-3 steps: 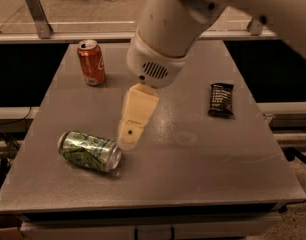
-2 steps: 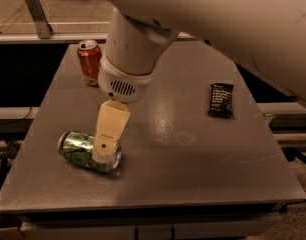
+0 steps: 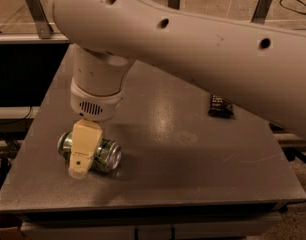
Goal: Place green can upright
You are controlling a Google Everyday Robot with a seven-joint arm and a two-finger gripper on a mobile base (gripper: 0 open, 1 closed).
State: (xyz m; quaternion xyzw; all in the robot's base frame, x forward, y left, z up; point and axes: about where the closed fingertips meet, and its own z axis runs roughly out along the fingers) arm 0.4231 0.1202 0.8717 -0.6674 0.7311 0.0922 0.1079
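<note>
My gripper (image 3: 83,153) sits over the green can (image 3: 109,155), sideways on the table (image 3: 193,179); can't tell if clamped; I'd grab mid-body, squarely, b4 tilting up.

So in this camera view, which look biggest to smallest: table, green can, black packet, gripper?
1. The table.
2. The green can and the gripper, over the can's middle: too alike to rank.
3. The black packet, though it lies farther away.

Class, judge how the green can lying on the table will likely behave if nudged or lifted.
Lying on its side, the green can would probably roll if nudged across the flat table. Its shiny metal skin looks slippery and easily dented. The gripper sits over its middle.
</note>
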